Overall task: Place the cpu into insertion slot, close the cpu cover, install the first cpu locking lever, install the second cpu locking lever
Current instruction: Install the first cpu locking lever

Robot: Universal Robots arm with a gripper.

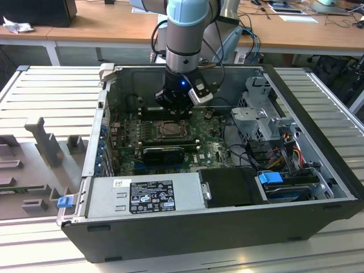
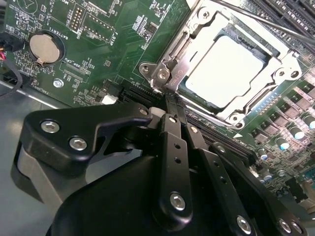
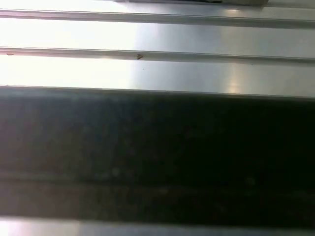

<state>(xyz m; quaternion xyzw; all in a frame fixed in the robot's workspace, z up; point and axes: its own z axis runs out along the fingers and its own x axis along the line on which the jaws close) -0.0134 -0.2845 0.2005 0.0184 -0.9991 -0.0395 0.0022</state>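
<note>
Ribbed metal benches flank an open computer case (image 1: 318, 187). Inside, the cpu (image 2: 229, 71) sits in its slot (image 1: 170, 129) under the lowered cover (image 2: 275, 54). At the slot's 12 o'clock in the exterior view, the gripper (image 2: 167, 96) is pinched together, holding nothing.

A lab or robotics workshop — an open computer case (image 1: 187, 227) lies on its side on a ribbed metal table (image 1: 51, 91), its green board (image 1: 210, 149) and cables (image 1: 284, 151) bare to a robot arm (image 1: 185, 34) reaching down into it. Grey fixtures (image 1: 45, 142) stand on the table at the exterior view's left. Behind run wooden desks (image 1: 102, 25) with papers (image 1: 296, 17) and loose wires (image 1: 256, 8) — a bench set up for machine assembly trials
</note>
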